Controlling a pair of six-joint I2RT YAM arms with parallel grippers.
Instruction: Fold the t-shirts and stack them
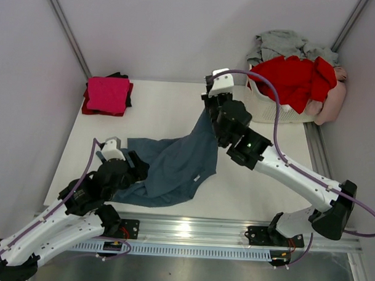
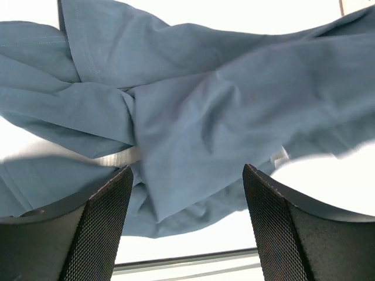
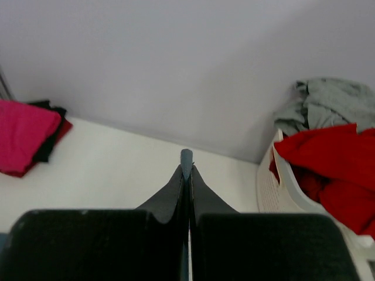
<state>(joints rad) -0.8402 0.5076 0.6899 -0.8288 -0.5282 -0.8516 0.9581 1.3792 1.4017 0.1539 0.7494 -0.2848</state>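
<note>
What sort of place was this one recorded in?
Probably a lab test cell, not a home: plain white walls with metal framing, a left arm and right arm bolted to an aluminium rail at a white table, and a laundry basket of t-shirts as props.

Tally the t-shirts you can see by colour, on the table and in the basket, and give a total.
Blue-grey t-shirt: 1
Magenta t-shirt: 1
Black t-shirt: 1
Red: 2, a dark red t-shirt under the black one, a bright red t-shirt in the basket
Grey t-shirt: 1
Pale pink t-shirt: 1
Total: 7, as far as the bunched cloth shows
</note>
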